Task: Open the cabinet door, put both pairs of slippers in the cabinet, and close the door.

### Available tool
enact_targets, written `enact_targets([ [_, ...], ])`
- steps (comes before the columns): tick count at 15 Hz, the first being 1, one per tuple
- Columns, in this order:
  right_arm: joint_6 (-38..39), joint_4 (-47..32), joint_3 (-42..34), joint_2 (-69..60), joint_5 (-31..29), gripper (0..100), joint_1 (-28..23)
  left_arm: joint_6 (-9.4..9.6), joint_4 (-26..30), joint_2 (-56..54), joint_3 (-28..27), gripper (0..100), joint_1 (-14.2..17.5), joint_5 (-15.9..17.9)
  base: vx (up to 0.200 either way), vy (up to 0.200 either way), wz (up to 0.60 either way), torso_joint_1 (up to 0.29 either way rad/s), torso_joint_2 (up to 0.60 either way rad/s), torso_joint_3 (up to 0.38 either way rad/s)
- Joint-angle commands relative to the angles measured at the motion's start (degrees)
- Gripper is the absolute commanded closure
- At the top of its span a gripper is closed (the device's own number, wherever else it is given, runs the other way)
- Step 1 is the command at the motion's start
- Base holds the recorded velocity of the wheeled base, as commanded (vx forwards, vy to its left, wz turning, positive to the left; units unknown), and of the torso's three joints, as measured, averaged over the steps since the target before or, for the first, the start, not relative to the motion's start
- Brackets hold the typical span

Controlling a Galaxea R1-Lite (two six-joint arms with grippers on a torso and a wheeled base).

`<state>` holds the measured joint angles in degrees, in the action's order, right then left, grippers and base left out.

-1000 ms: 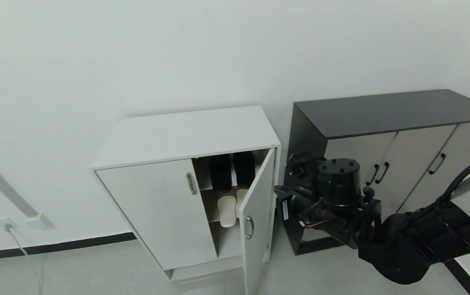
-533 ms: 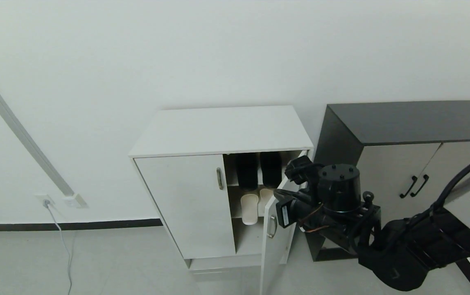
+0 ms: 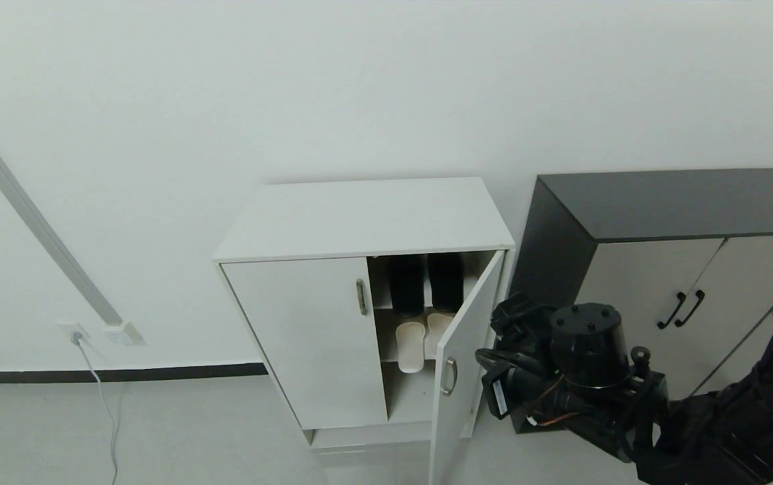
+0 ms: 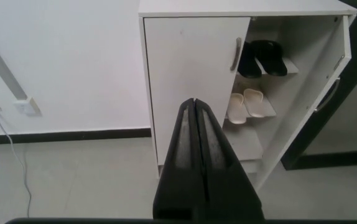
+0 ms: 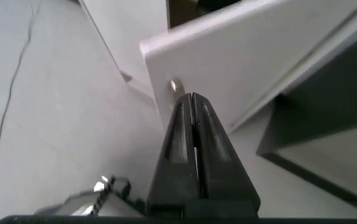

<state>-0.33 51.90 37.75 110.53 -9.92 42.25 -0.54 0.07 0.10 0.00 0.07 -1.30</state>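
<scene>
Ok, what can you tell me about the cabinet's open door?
The right-hand door of the white cabinet is a flat white panel with a small metal bar handle near its free edge. It hangs from the cabinet's right side, swung partly open. The right pincer, shut, sits close by the handle; contact is unclear.

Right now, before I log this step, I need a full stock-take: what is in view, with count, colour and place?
cabinet: one, white, against the wall; left door shut, right door open
black slippers: one pair, black, upper shelf inside the cabinet
white slippers: one pair, off-white, shelf below the black pair
sideboard: one, dark grey top, pale doors, black handles, right of the cabinet
wall socket: one, white, low on the wall, left of the cabinet
left gripper: one, black, shut, facing the cabinet front
right gripper: one, black, shut, close to the right door
</scene>
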Motion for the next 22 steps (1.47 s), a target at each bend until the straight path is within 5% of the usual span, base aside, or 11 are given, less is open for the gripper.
enact_targets([
  [1,0.0,0.1,-2.0,-0.8,0.0,100,-0.2,0.01,0.1,0.0,0.0,100,0.0,0.0,0.200,0.000,0.00,-0.017,-0.01,0.007],
  [7,0.2,0.3,-0.7,1.8,0.3,100,-0.2,-0.08,0.0,0.0,0.0,100,0.0,0.0,0.067,0.000,0.00,0.002,0.00,0.000],
  [22,0.6,0.3,16.2,16.2,0.5,100,-4.4,-0.17,0.0,0.0,0.0,100,0.0,-0.1,0.000,0.000,0.00,0.000,0.00,0.000],
])
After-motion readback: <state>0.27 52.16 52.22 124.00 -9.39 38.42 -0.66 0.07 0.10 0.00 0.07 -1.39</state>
